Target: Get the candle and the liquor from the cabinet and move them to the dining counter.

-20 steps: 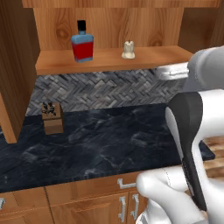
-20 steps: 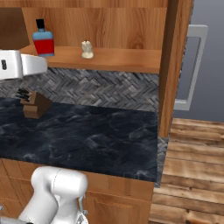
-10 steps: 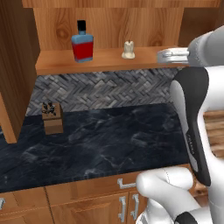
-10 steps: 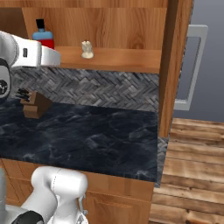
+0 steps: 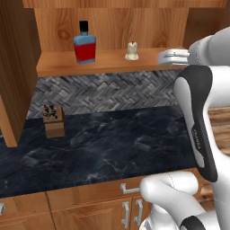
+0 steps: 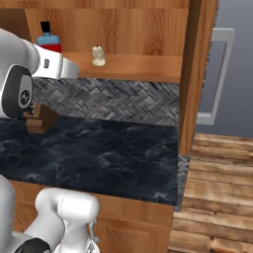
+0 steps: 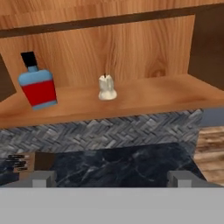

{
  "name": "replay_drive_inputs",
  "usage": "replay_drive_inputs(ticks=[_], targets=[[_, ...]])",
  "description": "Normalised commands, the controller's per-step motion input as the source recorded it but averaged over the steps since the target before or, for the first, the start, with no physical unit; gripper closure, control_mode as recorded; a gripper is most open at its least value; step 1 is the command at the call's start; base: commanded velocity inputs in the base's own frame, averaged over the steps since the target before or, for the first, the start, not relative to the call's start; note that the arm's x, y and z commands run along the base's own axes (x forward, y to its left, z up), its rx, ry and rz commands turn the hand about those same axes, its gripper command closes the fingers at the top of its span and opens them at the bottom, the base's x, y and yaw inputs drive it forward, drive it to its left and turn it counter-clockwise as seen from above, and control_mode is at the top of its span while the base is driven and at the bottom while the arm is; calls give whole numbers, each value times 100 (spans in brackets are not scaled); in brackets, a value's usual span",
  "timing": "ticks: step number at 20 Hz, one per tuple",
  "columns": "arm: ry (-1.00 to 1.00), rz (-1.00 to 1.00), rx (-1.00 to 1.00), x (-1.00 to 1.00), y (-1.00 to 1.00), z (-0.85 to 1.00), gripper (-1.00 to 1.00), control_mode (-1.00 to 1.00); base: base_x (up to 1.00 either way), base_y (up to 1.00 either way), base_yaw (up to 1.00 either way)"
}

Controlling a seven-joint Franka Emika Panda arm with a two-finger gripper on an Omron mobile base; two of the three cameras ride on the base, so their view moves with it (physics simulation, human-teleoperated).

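two things wait on the open shelf of the cabinet point(image 5: 108, 63): the liquor point(image 5: 84, 45) stands upright toward the shelf's left end, and the candle point(image 5: 131, 51) sits near the middle, well apart from it, both back from the front edge. the bottle looks rigid, smooth and likely slippery, best pinched across its flat red sides below the blue shoulders; the candle seems light, small and easily toppled, so grip its stubby body low. the gripper point(image 7: 112, 178) is wide and empty, short of the shelf's right end.

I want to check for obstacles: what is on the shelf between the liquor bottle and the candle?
Nothing: in the hand view, only bare wooden shelf separates the liquor bottle from the candle.
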Motion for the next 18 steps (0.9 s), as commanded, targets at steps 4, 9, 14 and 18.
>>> replay_drive_inputs(ticks=[4,9,14,18], targets=[[0,2,0,34,0,-29,-100,-100,0,0,0],[-1,0,0,34,0,-3,-100,-100,0,0,0],[0,0,-1,42,0,0,-100,-100,0,0,0],[0,0,-5,24,3,0,-100,-100,0,0,0]])
